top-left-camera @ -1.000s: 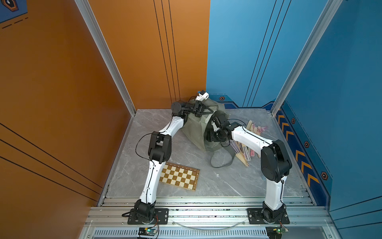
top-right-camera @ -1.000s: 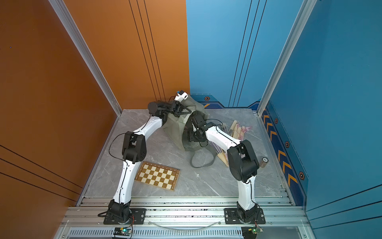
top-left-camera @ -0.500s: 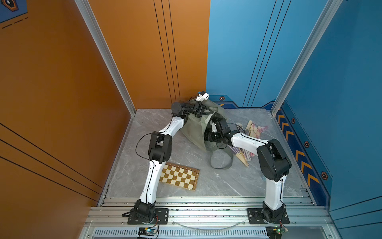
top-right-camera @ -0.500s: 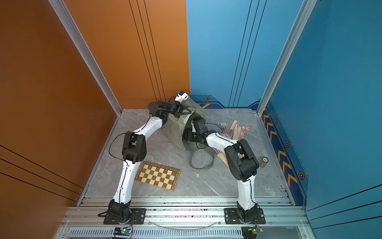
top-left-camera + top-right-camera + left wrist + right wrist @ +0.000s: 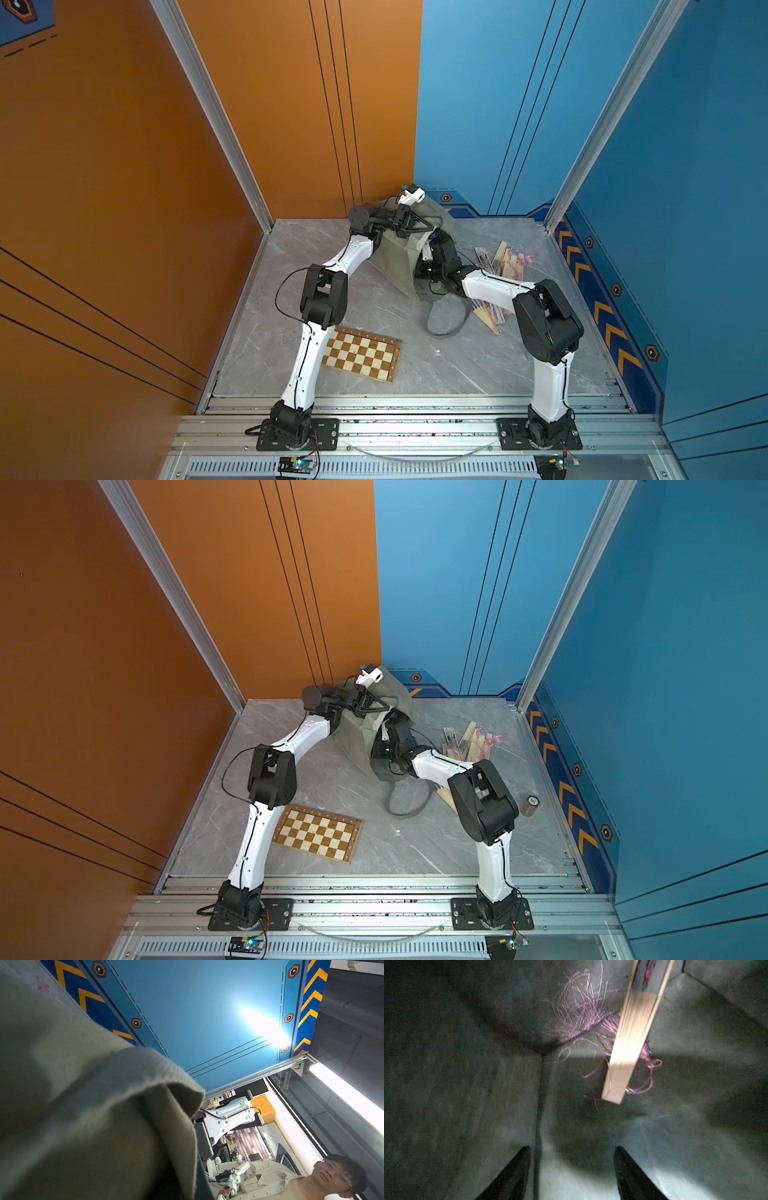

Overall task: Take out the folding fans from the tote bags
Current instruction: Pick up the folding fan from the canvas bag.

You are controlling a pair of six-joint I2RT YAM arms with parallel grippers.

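The olive tote bag (image 5: 397, 257) (image 5: 357, 739) hangs lifted at the back of the table. My left gripper (image 5: 430, 226) (image 5: 388, 706) is shut on its upper edge, and the fabric (image 5: 93, 1115) fills about half of the left wrist view. My right gripper (image 5: 571, 1148) is inside the bag, open, with nothing between its fingers; in both top views the cloth hides it. Ahead of it, a closed folding fan (image 5: 631, 1030) with pale ribs lies over a purple tassel (image 5: 583, 1020) on the bag's floor. More fans (image 5: 503, 259) (image 5: 473, 742) lie on the table to the right of the bag.
A brown-and-cream chessboard (image 5: 359, 353) (image 5: 318, 833) lies near the front, beside the left arm. A bag strap (image 5: 446, 322) (image 5: 405, 802) loops over the table below the bag. Further fans (image 5: 488, 316) lie under the right forearm. A small brown cylinder (image 5: 532, 804) stands at the right.
My right arm has reached further into the bag and its forearm has dropped lower. The left arm still holds the bag's edge in the same place.
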